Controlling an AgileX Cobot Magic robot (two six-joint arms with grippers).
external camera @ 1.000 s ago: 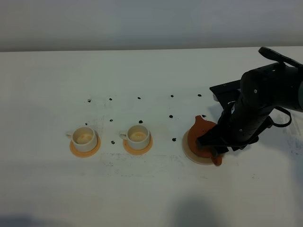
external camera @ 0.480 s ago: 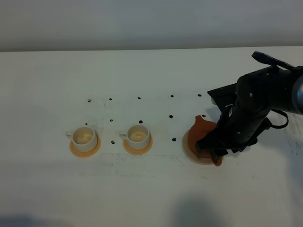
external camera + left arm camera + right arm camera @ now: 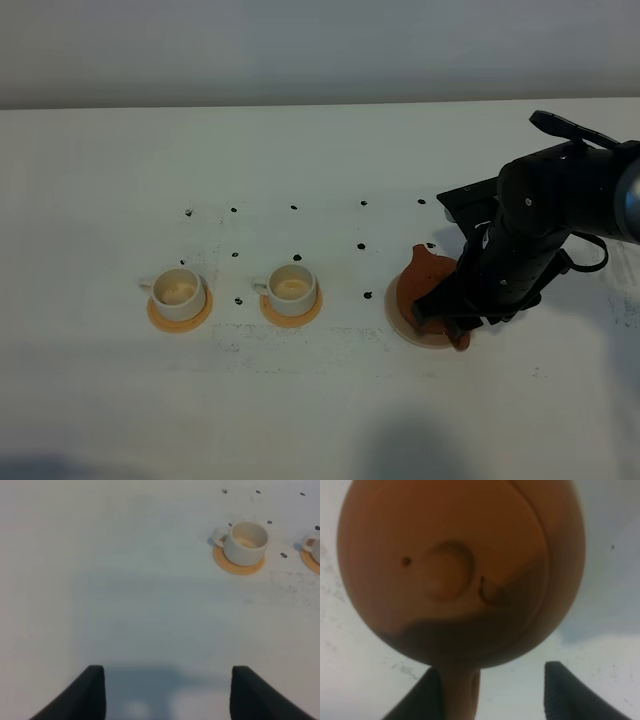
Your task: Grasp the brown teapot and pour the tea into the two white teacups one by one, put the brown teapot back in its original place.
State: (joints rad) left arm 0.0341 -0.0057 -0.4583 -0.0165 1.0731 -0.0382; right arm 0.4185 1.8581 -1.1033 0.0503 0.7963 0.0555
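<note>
The brown teapot (image 3: 420,281) sits on its pale beige coaster (image 3: 401,322), spout pointing to the table's far side. My right gripper (image 3: 449,320) is low over its near side. In the right wrist view the gripper (image 3: 492,695) is open and straddles the loop handle (image 3: 461,690); one finger (image 3: 420,700) lies against the handle and the other (image 3: 567,692) stands apart. Two white teacups (image 3: 180,292) (image 3: 292,288) sit on orange saucers to the left, with tea-coloured insides. My left gripper (image 3: 167,695) is open over bare table, well short of the nearest cup (image 3: 245,542).
Small dark marks (image 3: 294,207) dot the white table behind and between the cups. The right arm's black body (image 3: 545,225) hangs over the table's right side. The table's far edge (image 3: 300,104) meets a grey wall.
The right arm has shifted slightly left and lower around the teapot's handle. The teapot stays on its coaster and the cups have not moved.
</note>
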